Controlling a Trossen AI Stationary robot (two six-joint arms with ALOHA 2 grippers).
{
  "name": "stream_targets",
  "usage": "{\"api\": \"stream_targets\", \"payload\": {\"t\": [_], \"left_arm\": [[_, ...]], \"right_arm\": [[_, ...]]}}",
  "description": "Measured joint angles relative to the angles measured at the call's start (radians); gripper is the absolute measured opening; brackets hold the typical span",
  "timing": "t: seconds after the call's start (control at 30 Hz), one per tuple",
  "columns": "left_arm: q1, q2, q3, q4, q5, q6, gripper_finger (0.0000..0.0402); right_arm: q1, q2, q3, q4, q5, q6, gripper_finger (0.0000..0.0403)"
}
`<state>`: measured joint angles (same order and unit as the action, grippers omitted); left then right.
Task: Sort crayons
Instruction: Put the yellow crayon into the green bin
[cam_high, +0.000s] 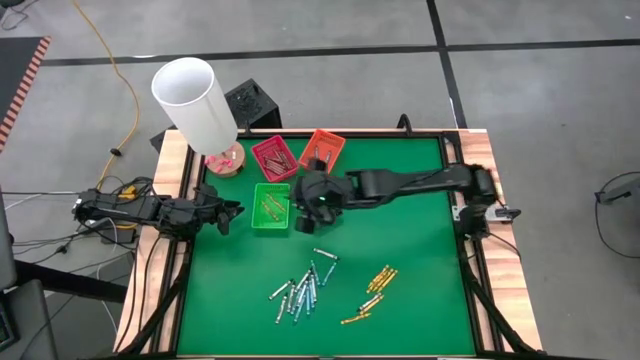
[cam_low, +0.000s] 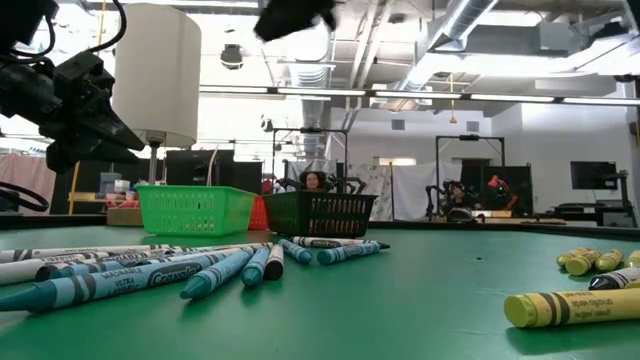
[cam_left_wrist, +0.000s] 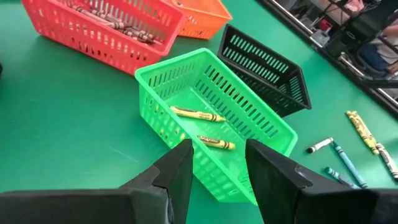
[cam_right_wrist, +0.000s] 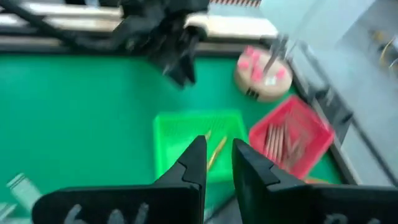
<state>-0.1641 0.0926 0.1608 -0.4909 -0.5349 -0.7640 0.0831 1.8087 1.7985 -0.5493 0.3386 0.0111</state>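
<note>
Loose crayons lie on the green mat: a blue and grey-white group (cam_high: 300, 290) and a yellow group (cam_high: 375, 290). Two yellow crayons (cam_left_wrist: 198, 114) lie on the floor of the green tray (cam_high: 271, 208). Red-brown crayons (cam_left_wrist: 99, 18) fill the red tray (cam_high: 275, 157). My right gripper (cam_high: 300, 204) (cam_right_wrist: 218, 144) hangs high above the green tray's right side, slightly open, with nothing between its fingers. My left gripper (cam_high: 235, 213) (cam_left_wrist: 219, 148) waits open and empty at the table's left edge, pointing at the green tray.
The orange tray (cam_high: 322, 150) stands at the far edge and the black tray (cam_left_wrist: 267, 74) right of the green one, under my right arm. A white cylinder on a round base (cam_high: 195, 100) stands at the far left corner. Bare mat lies at the near left and the right.
</note>
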Motion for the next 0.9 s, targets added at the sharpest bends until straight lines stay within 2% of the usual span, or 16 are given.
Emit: {"api": "stream_targets", "payload": {"t": [0.23, 0.47, 0.73, 0.9], "left_arm": [[0.0, 0.0, 0.0, -0.001, -0.002, 0.011, 0.0137], [0.0, 0.0, 0.0, -0.001, -0.007, 0.022, 0.0137], [0.0, 0.0, 0.0, 0.0, -0.03, 0.021, 0.0137], [0.0, 0.0, 0.0, 0.001, -0.03, 0.021, 0.0137]], "right_arm": [[0.125, -0.121, 0.0, -0.411, -0.025, 0.268, 0.0072], [0.323, -0.071, -0.002, -0.753, -0.026, 0.558, 0.0072], [0.497, 0.059, -0.11, -0.796, -0.029, 0.664, 0.0072], [0.545, 0.115, -0.187, -0.633, -0.116, 0.657, 0.0072]]}}
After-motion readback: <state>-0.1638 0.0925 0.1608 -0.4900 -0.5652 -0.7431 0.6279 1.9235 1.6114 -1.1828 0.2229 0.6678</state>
